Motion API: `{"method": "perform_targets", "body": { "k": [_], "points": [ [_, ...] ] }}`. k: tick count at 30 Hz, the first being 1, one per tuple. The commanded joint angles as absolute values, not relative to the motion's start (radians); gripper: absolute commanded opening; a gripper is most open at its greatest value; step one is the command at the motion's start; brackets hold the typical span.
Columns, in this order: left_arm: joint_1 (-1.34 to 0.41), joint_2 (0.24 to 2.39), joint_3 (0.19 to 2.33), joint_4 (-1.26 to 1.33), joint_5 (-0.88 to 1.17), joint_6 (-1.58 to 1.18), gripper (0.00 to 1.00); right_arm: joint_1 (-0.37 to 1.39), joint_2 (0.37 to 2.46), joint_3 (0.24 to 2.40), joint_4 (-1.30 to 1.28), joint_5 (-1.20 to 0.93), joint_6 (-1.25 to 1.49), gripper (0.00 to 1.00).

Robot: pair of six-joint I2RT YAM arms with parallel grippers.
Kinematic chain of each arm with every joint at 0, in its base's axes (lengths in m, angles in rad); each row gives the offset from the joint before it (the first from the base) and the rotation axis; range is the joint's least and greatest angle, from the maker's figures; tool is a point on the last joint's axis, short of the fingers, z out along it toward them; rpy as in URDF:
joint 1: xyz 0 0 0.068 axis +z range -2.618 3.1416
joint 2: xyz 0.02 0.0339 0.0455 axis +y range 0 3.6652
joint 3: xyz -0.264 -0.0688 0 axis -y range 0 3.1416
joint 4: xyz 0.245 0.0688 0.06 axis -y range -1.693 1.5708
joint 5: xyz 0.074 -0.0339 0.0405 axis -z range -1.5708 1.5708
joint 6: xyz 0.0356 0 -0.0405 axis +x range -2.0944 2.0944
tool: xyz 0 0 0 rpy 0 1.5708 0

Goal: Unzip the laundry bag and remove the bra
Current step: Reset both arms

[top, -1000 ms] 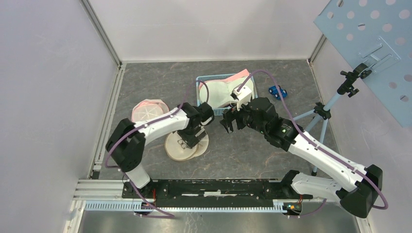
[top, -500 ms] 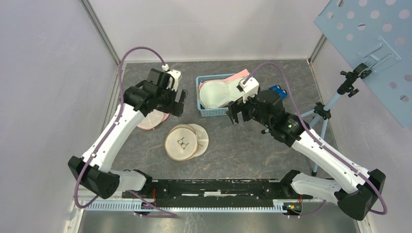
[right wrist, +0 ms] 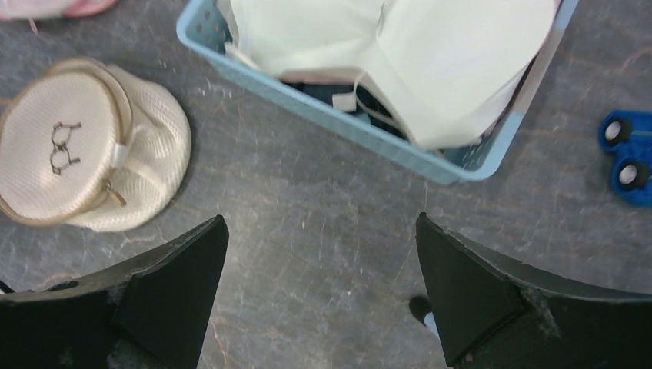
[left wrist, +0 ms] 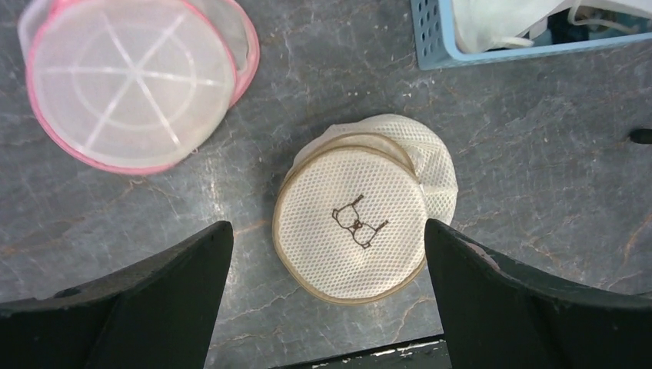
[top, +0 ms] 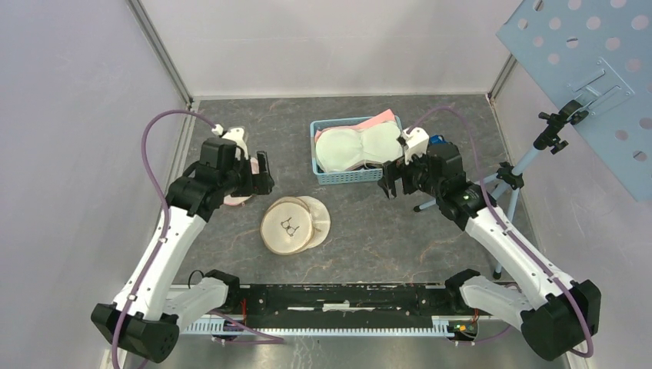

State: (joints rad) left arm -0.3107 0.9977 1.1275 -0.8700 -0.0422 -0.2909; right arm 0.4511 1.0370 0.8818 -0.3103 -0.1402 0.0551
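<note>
Beige laundry bag (top: 291,225) lies mid-table with zip state unclear, white bra (top: 354,146) sits in blue basket (top: 338,178) toward far edge, so task looks about done; left gripper (left wrist: 324,225) and right gripper (right wrist: 320,221) hover spread wide, empty.

Grey marbled tabletop (top: 384,238) — pale walls (top: 338,46) on 3 sides — perforated blue panel (top: 592,69) above a tripod (top: 507,177).

Laundry bag (left wrist: 354,224): round, cream mesh, lying flat, unheld.
</note>
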Motion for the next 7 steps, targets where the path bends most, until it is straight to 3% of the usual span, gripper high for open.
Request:
{"method": "perform_targets", "body": {
  "k": [1,7],
  "points": [
    [-0.311,0.965,1.073,-0.779,-0.025,-0.366,1.0,0.434,0.996,0.828,-0.266,-0.187,0.052,0.98],
    [-0.311,0.988,1.092,-0.784,-0.005,-0.354,1.0,0.432,0.97,0.807,-0.271,-0.19,0.058,0.98]
  ]
}}
